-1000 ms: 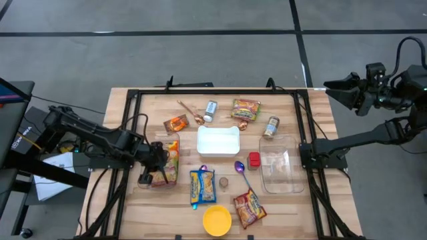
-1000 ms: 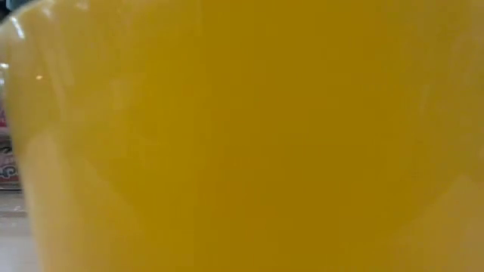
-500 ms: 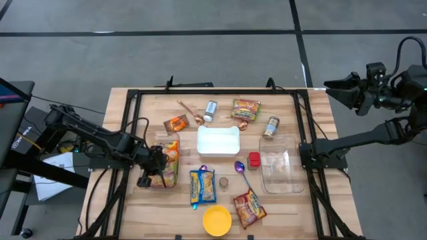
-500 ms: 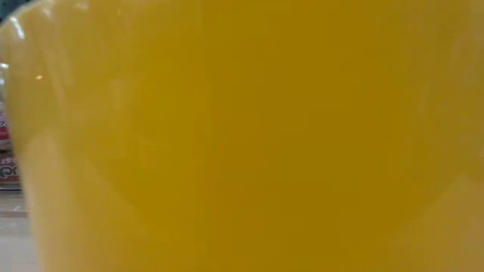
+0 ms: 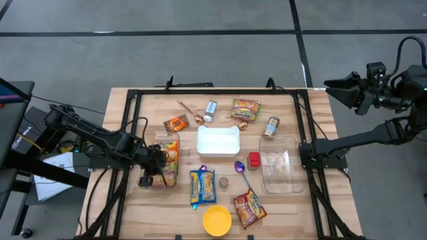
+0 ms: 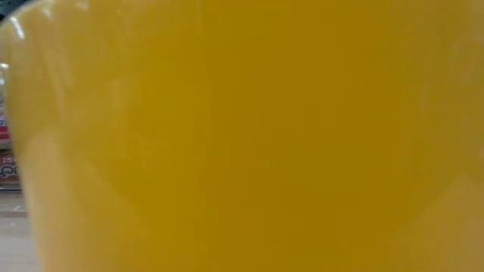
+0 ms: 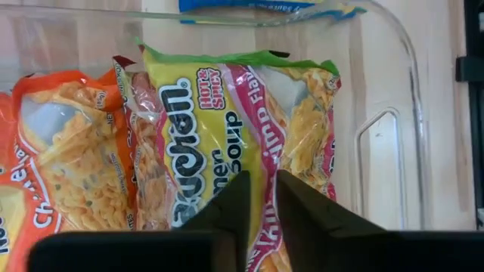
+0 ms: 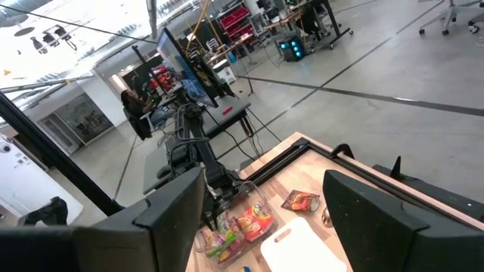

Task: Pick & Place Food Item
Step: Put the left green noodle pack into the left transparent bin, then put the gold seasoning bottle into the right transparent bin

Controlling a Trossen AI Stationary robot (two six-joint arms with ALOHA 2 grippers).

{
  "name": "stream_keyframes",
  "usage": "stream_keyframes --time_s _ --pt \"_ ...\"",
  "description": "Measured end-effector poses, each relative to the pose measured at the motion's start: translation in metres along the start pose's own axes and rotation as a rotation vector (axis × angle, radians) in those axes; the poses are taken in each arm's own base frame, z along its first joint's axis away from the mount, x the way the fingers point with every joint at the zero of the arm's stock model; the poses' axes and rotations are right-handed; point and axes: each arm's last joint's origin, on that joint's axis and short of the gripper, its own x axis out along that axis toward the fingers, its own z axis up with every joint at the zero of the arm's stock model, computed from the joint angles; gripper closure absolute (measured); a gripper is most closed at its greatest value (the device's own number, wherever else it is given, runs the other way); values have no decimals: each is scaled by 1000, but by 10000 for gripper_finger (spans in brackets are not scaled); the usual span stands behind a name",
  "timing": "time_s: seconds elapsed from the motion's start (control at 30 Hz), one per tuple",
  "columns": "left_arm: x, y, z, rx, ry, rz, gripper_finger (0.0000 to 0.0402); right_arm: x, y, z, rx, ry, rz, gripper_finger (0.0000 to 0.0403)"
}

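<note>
Left gripper (image 7: 259, 198) over the clear container (image 5: 165, 162) at the table's left side, fingers a narrow slit apart above the shrimp ramen packet (image 7: 249, 136), which lies inside beside an orange packet (image 7: 64, 151). Right gripper (image 5: 337, 90) spread wide, raised off the table's right edge.
</note>
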Motion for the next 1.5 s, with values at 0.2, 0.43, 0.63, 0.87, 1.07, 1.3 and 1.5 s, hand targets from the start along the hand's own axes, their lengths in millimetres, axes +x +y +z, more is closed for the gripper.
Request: stream_keyframes --time_s 0.2,0.43,0.63,0.87,1.07,1.3,1.5 --pt "-14 0 -3 -41 -69 -25 267 0 0 0 -3 0 0 138" --pt "-37 -2 -2 -99 -256 -105 209 0 0 0 -11 0 0 138" --pt "-52 -3 12 -109 -487 -151 204 0 0 0 -12 0 0 138" --pt "-83 5 47 -99 -990 -58 219 0 0 0 -12 1 -1 138" --pt "-131 20 65 -110 -1531 304 236 0 -1 -1 -20 3 -28 138" --pt "-174 26 58 -32 -1829 761 237 10 -6 -11 -47 36 -125 138" --pt "-179 30 55 -61 -1858 802 217 25 -7 -23 -26 80 -168 138"
